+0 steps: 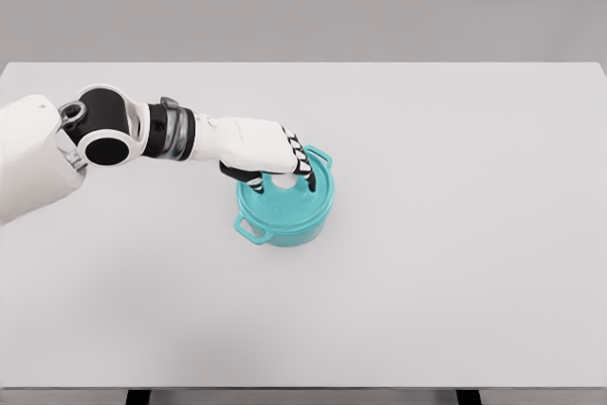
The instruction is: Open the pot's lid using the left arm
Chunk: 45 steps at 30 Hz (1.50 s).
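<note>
A small teal pot [285, 208] with two side handles stands on the white table [455, 234], a little left of the middle. Its teal lid [296, 201] lies on top, with a white knob [285, 180] at the centre. My left hand [280, 166] reaches in from the left and sits over the lid. The fingers [300, 160] curl down around the knob, with the thumb on the near side. The lid looks seated on the pot.
The table's far edge runs along the top and its near edge along the bottom of the head view. Two dark table legs [138, 396] show below the front edge.
</note>
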Available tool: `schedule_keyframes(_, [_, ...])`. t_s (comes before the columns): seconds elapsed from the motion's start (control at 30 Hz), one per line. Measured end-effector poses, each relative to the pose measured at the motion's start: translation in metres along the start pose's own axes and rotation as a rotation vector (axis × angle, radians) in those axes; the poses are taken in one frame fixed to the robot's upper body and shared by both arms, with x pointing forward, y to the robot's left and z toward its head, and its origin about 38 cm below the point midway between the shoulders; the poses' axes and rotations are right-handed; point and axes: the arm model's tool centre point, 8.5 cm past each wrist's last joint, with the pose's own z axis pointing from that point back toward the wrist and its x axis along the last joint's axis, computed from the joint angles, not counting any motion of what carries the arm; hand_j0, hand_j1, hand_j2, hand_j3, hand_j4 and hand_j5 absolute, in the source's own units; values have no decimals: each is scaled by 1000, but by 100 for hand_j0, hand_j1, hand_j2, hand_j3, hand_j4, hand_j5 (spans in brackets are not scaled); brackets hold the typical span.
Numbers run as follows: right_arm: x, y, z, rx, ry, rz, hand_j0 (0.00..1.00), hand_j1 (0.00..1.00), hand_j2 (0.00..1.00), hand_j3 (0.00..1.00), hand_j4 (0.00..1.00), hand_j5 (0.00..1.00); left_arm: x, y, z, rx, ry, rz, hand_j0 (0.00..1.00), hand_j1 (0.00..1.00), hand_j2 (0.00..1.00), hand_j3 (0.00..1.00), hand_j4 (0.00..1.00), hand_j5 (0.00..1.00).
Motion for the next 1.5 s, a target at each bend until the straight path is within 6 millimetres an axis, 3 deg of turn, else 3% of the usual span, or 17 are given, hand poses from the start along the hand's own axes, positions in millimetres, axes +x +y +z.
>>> schedule_keyframes(0.07, [0, 0, 0, 0, 0, 0, 100, 100, 100, 100, 100, 100, 0, 0, 0, 0, 0, -2, 55, 55, 55, 55, 55, 55])
schedule_keyframes(0.3, [0, 0, 0, 0, 0, 0, 100, 100, 100, 100, 100, 100, -1, 2, 3, 0, 3, -9, 47, 47, 47, 47, 47, 47])
schedule_keyframes(0.33, [0, 0, 0, 0, 0, 0, 100, 100, 100, 100, 100, 100, -2, 3, 4, 1, 4, -13, 42, 42, 42, 42, 42, 42])
schedule_keyframes(0.43, [0, 0, 0, 0, 0, 0, 100, 100, 100, 100, 100, 100, -5, 6, 12, 0, 18, -24, 41, 41, 41, 41, 41, 41])
schedule_keyframes(0.57, [0, 0, 0, 0, 0, 0, 100, 100, 100, 100, 100, 100, -24, 6, 49, -20, 97, -43, 41, 41, 41, 41, 41, 41])
schedule_keyframes(0.7, [0, 0, 0, 0, 0, 0, 100, 100, 100, 100, 100, 100, -45, -23, 101, -91, 210, -31, 42, 42, 42, 42, 42, 42])
schedule_keyframes(0.77, [0, 0, 0, 0, 0, 0, 100, 100, 100, 100, 100, 100, -52, -34, 118, -124, 255, -32, 42, 42, 42, 42, 42, 42])
schedule_keyframes(0.83, [0, 0, 0, 0, 0, 0, 100, 100, 100, 100, 100, 100, -57, -45, 128, -150, 281, -22, 49, 49, 49, 49, 49, 49])
schedule_keyframes(0.9, [0, 0, 0, 0, 0, 0, 100, 100, 100, 100, 100, 100, -60, -54, 133, -166, 299, -6, 96, 96, 96, 96, 96, 96])
schedule_keyframes(0.93, [0, 0, 0, 0, 0, 0, 100, 100, 100, 100, 100, 100, -62, -55, 135, -170, 305, -1, 100, 100, 100, 100, 100, 100])
schedule_keyframes(1.23, [0, 0, 0, 0, 0, 0, 100, 100, 100, 100, 100, 100, -70, -68, 142, -177, 330, 53, 100, 100, 100, 100, 100, 100])
schedule_keyframes(1.3, [0, 0, 0, 0, 0, 0, 100, 100, 100, 100, 100, 100, -88, -80, 154, -163, 371, 141, 100, 100, 100, 100, 100, 100])
schedule_keyframes(1.4, [0, 0, 0, 0, 0, 0, 100, 100, 100, 100, 100, 100, -133, -101, 180, -132, 502, 295, 100, 100, 100, 100, 100, 100])
schedule_keyframes(1.5, [0, 0, 0, 0, 0, 0, 100, 100, 100, 100, 100, 100, -155, -119, 196, -99, 585, 383, 100, 100, 100, 100, 100, 100])
